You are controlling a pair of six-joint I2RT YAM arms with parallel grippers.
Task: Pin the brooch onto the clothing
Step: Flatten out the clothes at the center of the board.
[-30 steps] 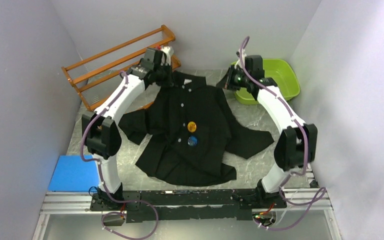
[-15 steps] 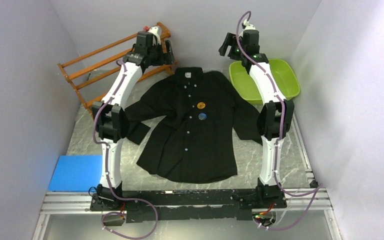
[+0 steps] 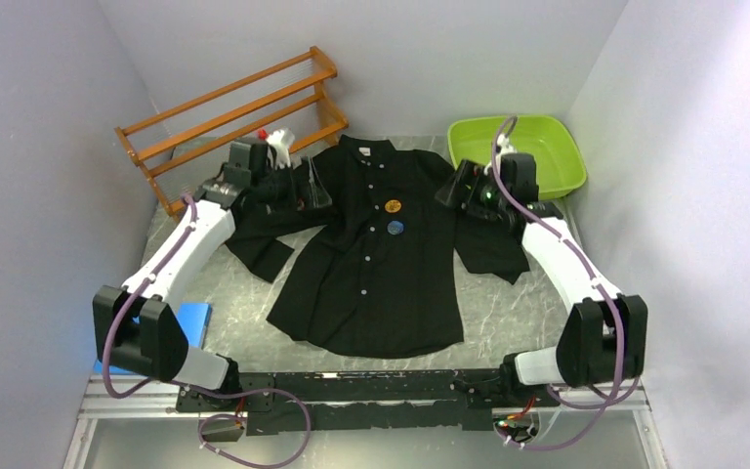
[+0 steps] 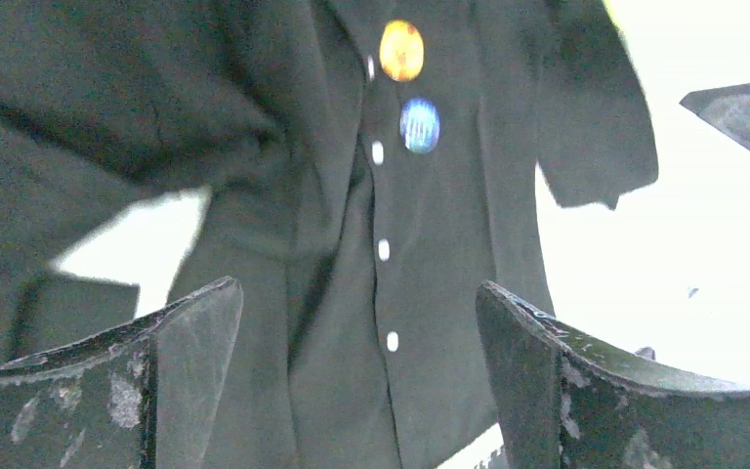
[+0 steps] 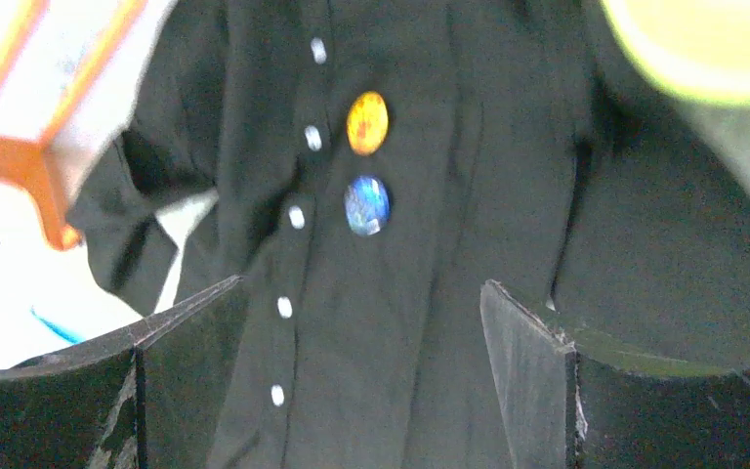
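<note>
A robotics lab's test booth — bare pale walls [image 3: 400,49] box in a marble-look table [image 3: 508,313], the left arm [image 3: 181,254] and right arm [image 3: 564,256] bolted to a metal rail [image 3: 127,396] at its edge, purple cables [image 3: 305,422] trailing.

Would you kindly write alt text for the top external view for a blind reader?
A black shirt lies flat on a marble table, an orange brooch above a blue brooch on its chest. The left gripper and right gripper, both open, flank its shoulders; a wooden rack and green tub stand behind.
</note>
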